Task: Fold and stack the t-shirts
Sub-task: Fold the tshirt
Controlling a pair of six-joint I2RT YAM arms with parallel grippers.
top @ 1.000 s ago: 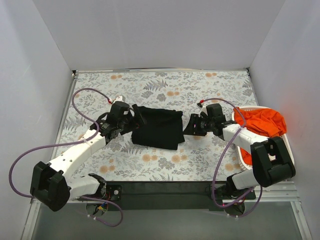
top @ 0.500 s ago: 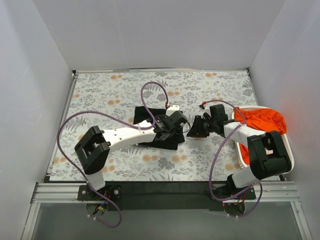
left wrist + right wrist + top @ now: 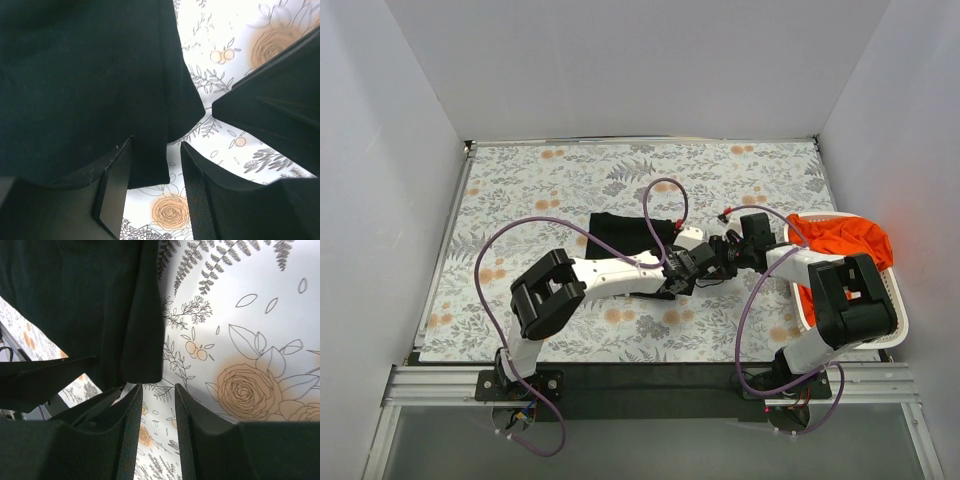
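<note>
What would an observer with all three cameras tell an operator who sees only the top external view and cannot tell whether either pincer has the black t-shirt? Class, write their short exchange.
Operator: From above, the arms hide the edge of the black t-shirt. Is cloth inside the left pincer?
Observer: Yes. The left wrist camera shows a flap of the shirt lying between its fingers, with bare table showing beside one of them.
Operator: And the right pincer?
Observer: Its wrist camera shows only flowered table in its narrow gap. The shirt's folded corner ends just beyond that gap.
</note>
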